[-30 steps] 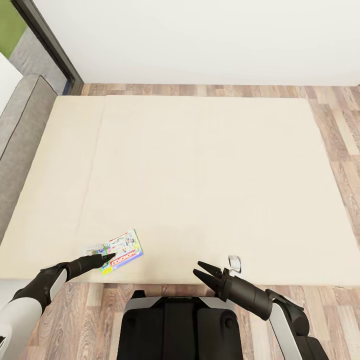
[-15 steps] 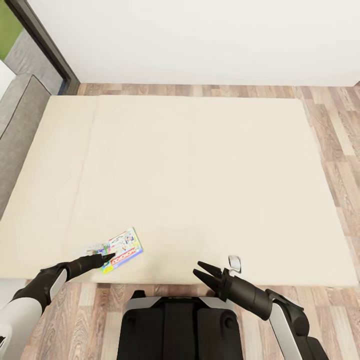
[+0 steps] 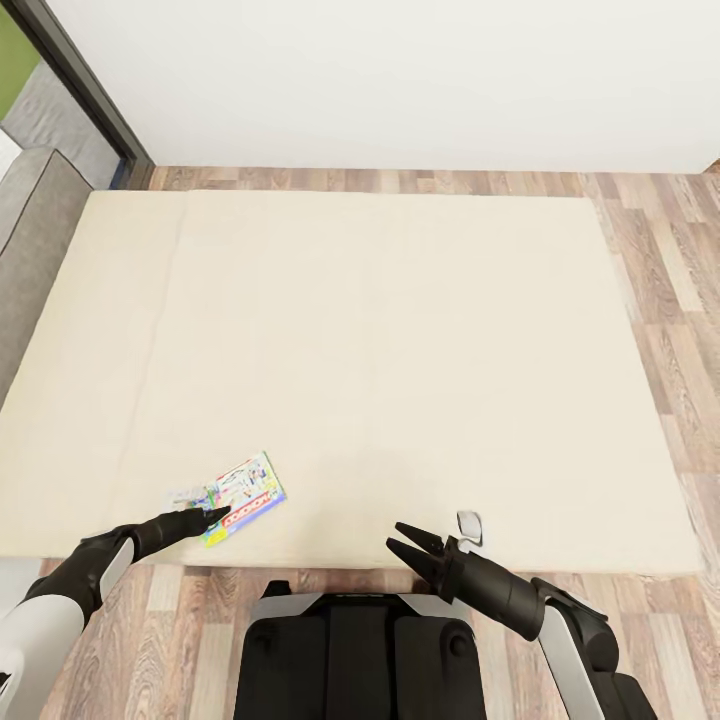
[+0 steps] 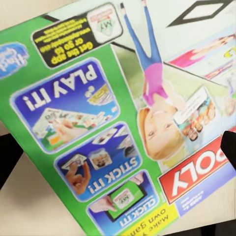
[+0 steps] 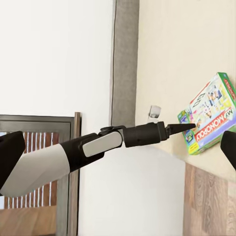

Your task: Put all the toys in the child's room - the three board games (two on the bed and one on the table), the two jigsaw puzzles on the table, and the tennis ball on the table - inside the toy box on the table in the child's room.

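A flat green-and-purple printed Monopoly board game (image 3: 240,498) is seen near the front edge of the cream mattress bed (image 3: 400,330), directly ahead of the left gripper (image 3: 213,516). Its fingers appear spread at the box's near corner; the open-jawed right gripper (image 3: 402,546) is held well apart.

Monopoly box (image 4: 123,128) | "PLAY IT!" | "STICK IT!" | "CLICK IT!"
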Controlling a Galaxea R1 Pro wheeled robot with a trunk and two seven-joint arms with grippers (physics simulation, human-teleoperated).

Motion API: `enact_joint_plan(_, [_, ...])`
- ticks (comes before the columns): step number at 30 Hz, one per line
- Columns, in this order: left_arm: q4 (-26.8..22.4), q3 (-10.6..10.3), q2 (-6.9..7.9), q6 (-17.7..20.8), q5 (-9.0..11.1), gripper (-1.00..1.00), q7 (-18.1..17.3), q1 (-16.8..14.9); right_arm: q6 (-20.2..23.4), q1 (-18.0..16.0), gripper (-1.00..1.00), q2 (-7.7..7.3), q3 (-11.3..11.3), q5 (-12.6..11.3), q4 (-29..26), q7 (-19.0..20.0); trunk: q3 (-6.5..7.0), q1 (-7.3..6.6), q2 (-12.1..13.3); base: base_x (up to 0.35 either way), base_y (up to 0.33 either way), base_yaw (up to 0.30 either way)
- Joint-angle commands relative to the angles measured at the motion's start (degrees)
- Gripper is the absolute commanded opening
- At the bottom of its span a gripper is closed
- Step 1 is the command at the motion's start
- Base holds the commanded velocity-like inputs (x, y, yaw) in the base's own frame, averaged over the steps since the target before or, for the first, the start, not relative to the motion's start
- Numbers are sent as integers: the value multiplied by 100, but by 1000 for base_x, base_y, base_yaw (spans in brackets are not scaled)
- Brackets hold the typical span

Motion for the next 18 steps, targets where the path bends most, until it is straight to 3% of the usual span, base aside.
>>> enact_joint_plan(1, [-1, 19, -1, 59, 44, 100, -24, -1, 39, 0, 100, 4, -6, -20, 0, 10, -5, 3, -8, 0, -172, 0])
enact_joint_plan(18, [-1, 18, -1, 59, 49, 100, -24, -1, 39, 1, 100, 4, -10, -20, 0, 10, -5, 3, -8, 0, -146, 0])
